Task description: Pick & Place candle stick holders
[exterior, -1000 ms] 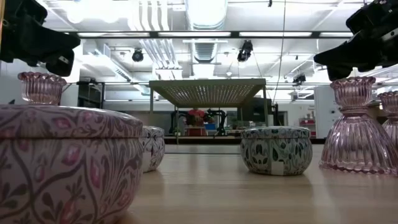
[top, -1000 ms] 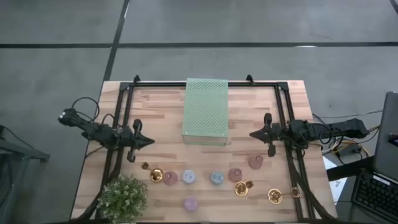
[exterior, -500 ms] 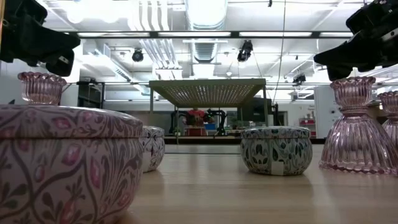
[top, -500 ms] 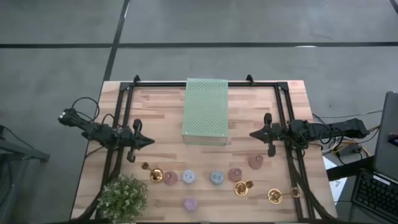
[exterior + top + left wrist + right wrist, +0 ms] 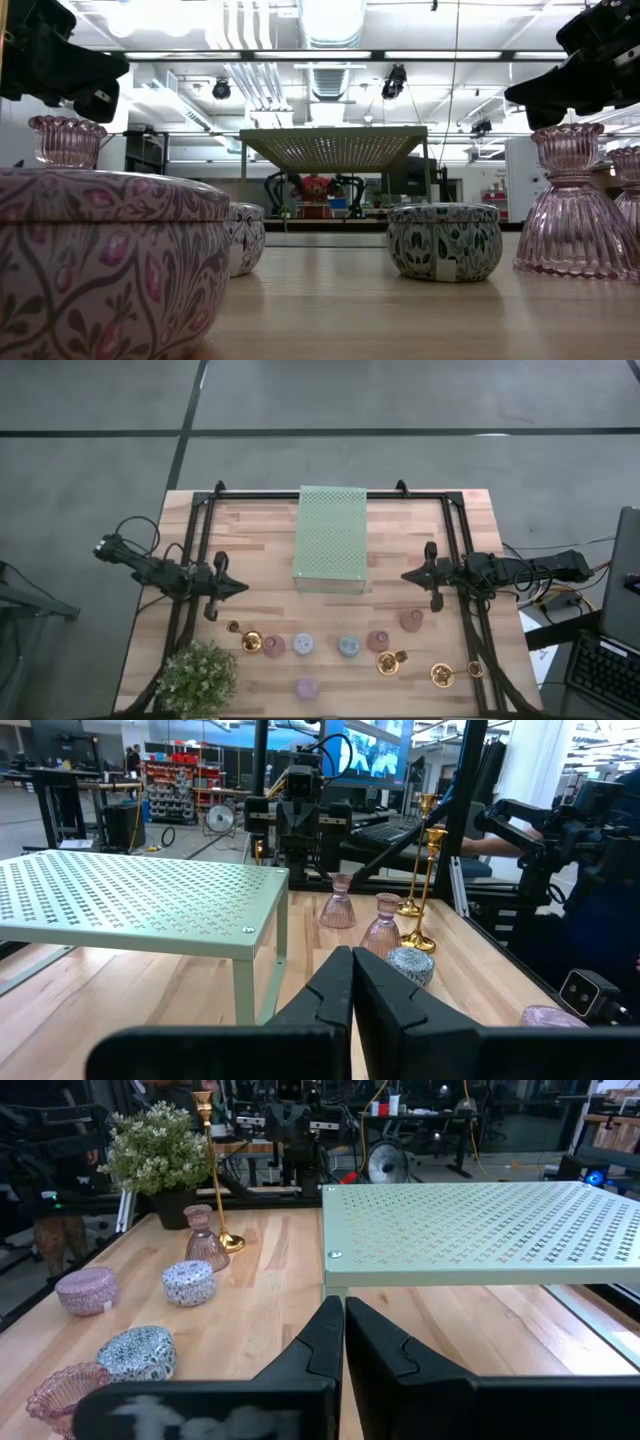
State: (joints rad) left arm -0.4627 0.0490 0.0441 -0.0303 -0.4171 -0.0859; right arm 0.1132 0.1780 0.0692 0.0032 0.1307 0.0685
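Observation:
The candle stick holders stand in a loose row near the table's near edge. They include shiny gold ones (image 5: 250, 642) (image 5: 388, 663) (image 5: 442, 674) and squat pink ones (image 5: 274, 646) (image 5: 378, 641) (image 5: 411, 621), with blue lidded tins and a lilac one (image 5: 306, 687) among them. Each rests on its base. My left gripper (image 5: 242, 588) is shut and empty at the left, above the table and farther back than the row. My right gripper (image 5: 406, 575) is shut and empty at the right, facing it. In the wrist views the fingers (image 5: 350, 975) (image 5: 343, 1320) meet.
A pale green perforated block (image 5: 331, 540) stands on legs at the table's middle, between the grippers and toward the far edge. A leafy potted plant (image 5: 197, 677) sits at the near left corner. A black frame (image 5: 455, 530) runs along the table's sides and far edge.

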